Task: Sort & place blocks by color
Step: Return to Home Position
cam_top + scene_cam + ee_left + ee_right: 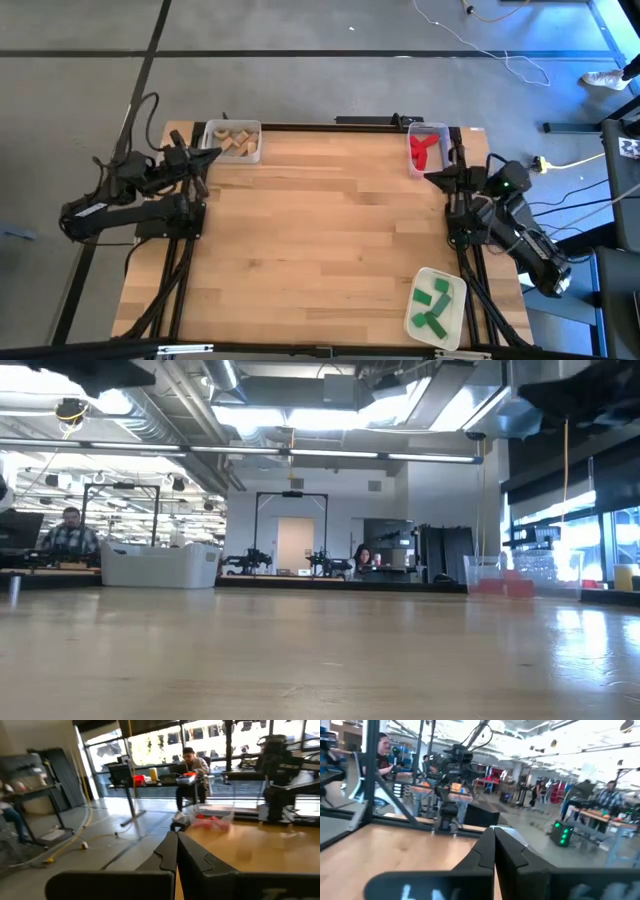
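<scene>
Tan wood blocks (236,141) lie in a clear bin (254,152) at the table's far left corner. Red blocks (424,148) lie in a clear bin (412,164) at the far right corner, which also shows in the low view as the red-filled bin (500,582) and in the left wrist view as the red blocks (212,823). Green blocks (433,303) lie on a white tray (455,325) at the near right. My left gripper (207,156) (176,838) hovers shut beside the tan bin. My right gripper (434,176) (494,833) is shut just near of the red bin. Both hold nothing.
The wooden table (320,240) has a wide bare middle between the two arms. The arm bases and cables stand along the left and right edges. People sit at benches in the room beyond the table.
</scene>
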Robot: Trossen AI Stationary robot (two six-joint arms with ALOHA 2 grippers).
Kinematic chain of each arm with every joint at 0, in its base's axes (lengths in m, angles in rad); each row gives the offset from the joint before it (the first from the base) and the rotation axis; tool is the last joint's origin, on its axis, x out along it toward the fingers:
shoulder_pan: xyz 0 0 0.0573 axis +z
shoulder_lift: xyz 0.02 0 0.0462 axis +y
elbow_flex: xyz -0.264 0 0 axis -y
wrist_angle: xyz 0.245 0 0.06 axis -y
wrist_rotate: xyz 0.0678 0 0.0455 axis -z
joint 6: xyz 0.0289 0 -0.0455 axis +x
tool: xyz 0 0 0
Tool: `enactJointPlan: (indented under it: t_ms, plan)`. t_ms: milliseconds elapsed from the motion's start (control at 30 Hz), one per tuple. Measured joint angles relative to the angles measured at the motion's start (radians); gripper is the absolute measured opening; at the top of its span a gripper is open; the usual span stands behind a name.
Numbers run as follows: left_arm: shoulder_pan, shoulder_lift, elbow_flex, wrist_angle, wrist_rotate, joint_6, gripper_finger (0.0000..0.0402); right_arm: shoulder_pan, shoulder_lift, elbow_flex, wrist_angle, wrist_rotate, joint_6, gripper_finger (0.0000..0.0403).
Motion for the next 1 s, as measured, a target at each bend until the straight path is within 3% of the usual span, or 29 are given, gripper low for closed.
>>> enactJointPlan:
  t_ms: [333,733,1000]
  plan:
    - [0.000,-0.027,-0.204,0.152,-0.099,0.018,0.0000,0.000,0.000,-0.184,0.212,0.047,-0.008,0.0000]
    - [0.018,-0.027,-0.394,0.376,-0.116,0.023,0.0000,0.000,0.001,-0.263,0.188,0.052,-0.038,0.0000]
    - [0.051,-0.026,-0.488,0.420,-0.099,0.006,0.0000,0.000,0.001,-0.263,0.156,0.017,-0.057,0.0000]
